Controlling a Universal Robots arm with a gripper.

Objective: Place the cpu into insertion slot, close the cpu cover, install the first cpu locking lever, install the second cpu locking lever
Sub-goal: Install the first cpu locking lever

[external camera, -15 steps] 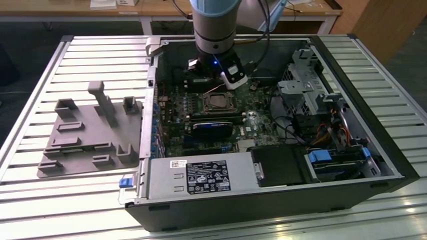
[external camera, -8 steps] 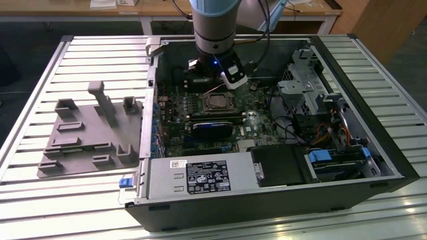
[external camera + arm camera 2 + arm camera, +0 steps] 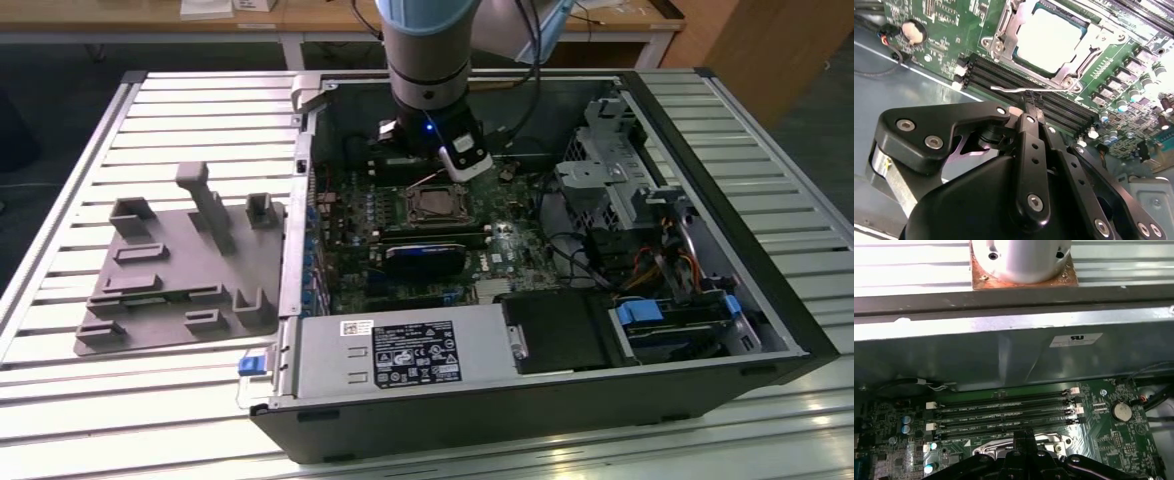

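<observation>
Reaching straight down into the open computer case (image 3: 534, 410), the arm (image 3: 427, 60) stands upright over the green board (image 3: 944, 30). The gripper (image 3: 1030, 106) has its fingers closed together, tips touching a thin locking lever (image 3: 1004, 90) just beside the insertion slot (image 3: 435, 205). The cpu (image 3: 1049, 40) sits in the slot, with the cpu cover (image 3: 1004, 22) down around it.

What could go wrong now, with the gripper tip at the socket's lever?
1. The gripper looks shut and meets the thin locking lever only at its very tip, so the lever could slip off.
2. The memory slots lie right beside that tip, so a slip might scrape them.
</observation>
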